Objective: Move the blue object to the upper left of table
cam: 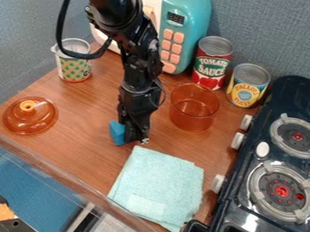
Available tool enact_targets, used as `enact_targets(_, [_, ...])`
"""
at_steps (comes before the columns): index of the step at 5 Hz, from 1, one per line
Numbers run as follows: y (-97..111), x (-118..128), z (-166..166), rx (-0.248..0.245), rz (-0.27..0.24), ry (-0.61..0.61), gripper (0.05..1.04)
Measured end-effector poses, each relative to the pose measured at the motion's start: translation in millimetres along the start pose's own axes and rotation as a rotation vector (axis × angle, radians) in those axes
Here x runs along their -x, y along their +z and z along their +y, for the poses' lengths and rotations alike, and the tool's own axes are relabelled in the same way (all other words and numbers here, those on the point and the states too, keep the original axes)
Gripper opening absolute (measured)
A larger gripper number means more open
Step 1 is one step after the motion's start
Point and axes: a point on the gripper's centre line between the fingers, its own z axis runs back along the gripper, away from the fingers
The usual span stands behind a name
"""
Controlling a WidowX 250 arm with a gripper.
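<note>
Hanging low with the gripper [134, 137], right beside the blue object [116, 132]
Near the folded cloth [158, 183] on the desk [84, 136]; cannot tell whether to call the jaws open or closed

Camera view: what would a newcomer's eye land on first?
Probably the black arm, running from the top edge to mid-view, with the bright blue object right at its gripper. Next, the teal toy microwave behind it and the pale teal cloth in front. The dark toy stove stands along the right edge.
</note>
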Motion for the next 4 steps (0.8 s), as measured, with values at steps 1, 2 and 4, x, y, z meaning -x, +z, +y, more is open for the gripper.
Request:
enact_targets(1, [1.7, 4.5, 2.1, 0.013, -0.001, 0.014, 0.300])
enact_targets(2, [10.8, 4.9, 6.0, 0.013, -0.007, 0.047, 0.300])
enact_targets(4, [43.0, 1.4, 56.2, 0.003, -0.093, 0.496, 0.300])
